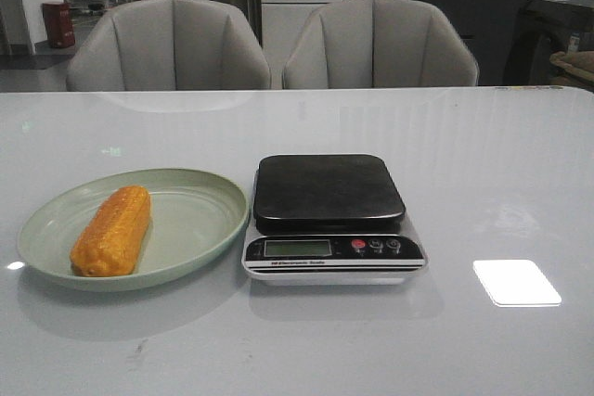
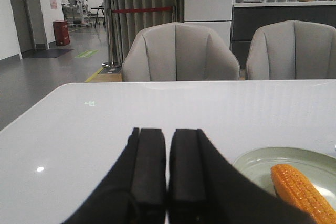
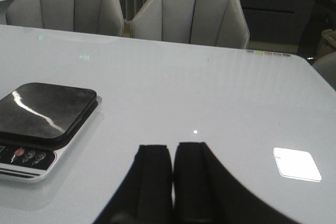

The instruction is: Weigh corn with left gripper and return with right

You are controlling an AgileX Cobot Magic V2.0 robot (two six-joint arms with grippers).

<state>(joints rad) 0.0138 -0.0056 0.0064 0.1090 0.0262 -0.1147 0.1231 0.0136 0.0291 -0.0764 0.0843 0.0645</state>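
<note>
The orange-yellow corn [image 1: 112,230] lies lengthwise on a pale green plate [image 1: 195,220] at the table's front left. Right of the plate stands a kitchen scale [image 1: 329,215] with a bare black platform. Neither arm shows in the front view. In the left wrist view my left gripper [image 2: 168,132] is shut with nothing in it, well above the table, with the plate [image 2: 257,158] and corn [image 2: 302,192] off to its side. My right gripper [image 3: 174,148] is shut and empty too, over bare table beside the scale [image 3: 44,116].
Two grey chairs [image 1: 172,44] [image 1: 376,44] stand behind the table's far edge. A bright patch of reflected light [image 1: 516,282] lies on the glossy white table at the front right.
</note>
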